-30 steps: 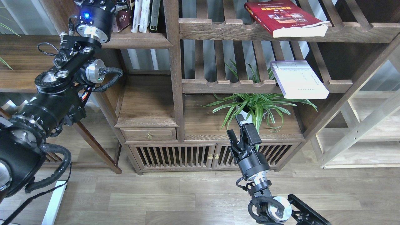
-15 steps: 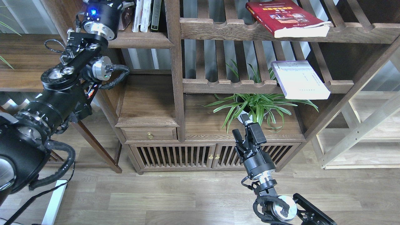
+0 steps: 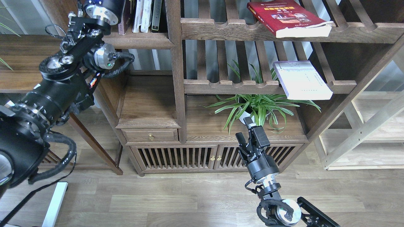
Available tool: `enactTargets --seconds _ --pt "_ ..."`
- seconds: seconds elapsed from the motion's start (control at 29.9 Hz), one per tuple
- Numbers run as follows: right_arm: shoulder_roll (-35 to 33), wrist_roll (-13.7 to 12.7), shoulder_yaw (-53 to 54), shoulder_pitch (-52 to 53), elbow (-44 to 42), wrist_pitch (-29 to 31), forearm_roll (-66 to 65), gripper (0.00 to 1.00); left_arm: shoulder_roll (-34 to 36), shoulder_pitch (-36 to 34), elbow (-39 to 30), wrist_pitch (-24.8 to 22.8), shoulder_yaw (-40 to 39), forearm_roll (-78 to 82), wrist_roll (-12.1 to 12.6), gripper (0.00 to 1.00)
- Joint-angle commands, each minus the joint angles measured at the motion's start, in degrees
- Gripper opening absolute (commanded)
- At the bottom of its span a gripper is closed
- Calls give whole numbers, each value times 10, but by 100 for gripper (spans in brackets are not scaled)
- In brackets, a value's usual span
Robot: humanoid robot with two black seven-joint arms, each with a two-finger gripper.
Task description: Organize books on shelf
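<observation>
The shelf (image 3: 142,40) is the dark board with a rounded front edge at the top left. The maroon book (image 3: 122,19) stands on it, against the thin white and dark-spined books (image 3: 145,15). My left arm's wrist (image 3: 100,8) is right beside the maroon book; its fingers are cut off by the top edge. The thick red book (image 3: 285,16) lies flat on the upper slatted rack. The white book (image 3: 302,79) lies flat on the lower slatted rack, overhanging its front rail. My right gripper (image 3: 245,130) is open and empty, low in front of the cabinet.
A potted spider plant (image 3: 258,105) stands on the cabinet top just behind my right gripper. A thick post (image 3: 176,69) divides the shelf bay from the slatted racks. A low cabinet with slatted doors (image 3: 176,157) stands below. A pale wooden frame (image 3: 363,132) is at the right.
My left arm has moved up and to the right, its wrist now partly past the top edge. The maroon book has gone from leaning to nearly upright. My right gripper has shifted slightly right.
</observation>
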Motion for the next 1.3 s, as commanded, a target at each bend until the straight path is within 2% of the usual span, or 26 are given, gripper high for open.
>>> enactTargets --seconds 0.0,0.2,0.3,0.43,0.57,0.67,0.84,0.97,1.07,1.14,1.27 --pt "-1 -1 1 -3 0 0 -1 97 1 -27 -1 0 -1 -12 0 38" --pt "-4 -1 1 -5 0 0 -1 97 2 -88 -5 3 -14 -86 0 38" --pt "-9 -1 0 -4 0 0 -1 97 17 -92 -26 6 -19 -115 0 39" --pt "-10 -1 1 4 1 0 -1 97 52 -71 -62 4 -20 -119 0 45" --pt "-8 -1 2 19 1 0 -1 98 59 -36 -106 2 -28 -147 0 46" --pt "-4 0 5 28 2 0 0 98 61 -3 -165 -2 -43 -216 0 47" --pt "18 0 38 30 3 0 -1 98 65 22 -211 -6 -59 -251 0 64" --pt "30 0 63 39 3 0 -1 98 68 39 -234 -40 -83 -258 0 65" --pt "30 0 66 55 4 0 -1 98 68 60 -258 -83 -108 -263 0 65" --pt "30 0 70 61 5 0 0 97 74 99 -290 -115 -122 -266 0 63" --pt "30 -1 64 65 10 0 0 96 77 148 -351 -155 -150 -294 0 65"
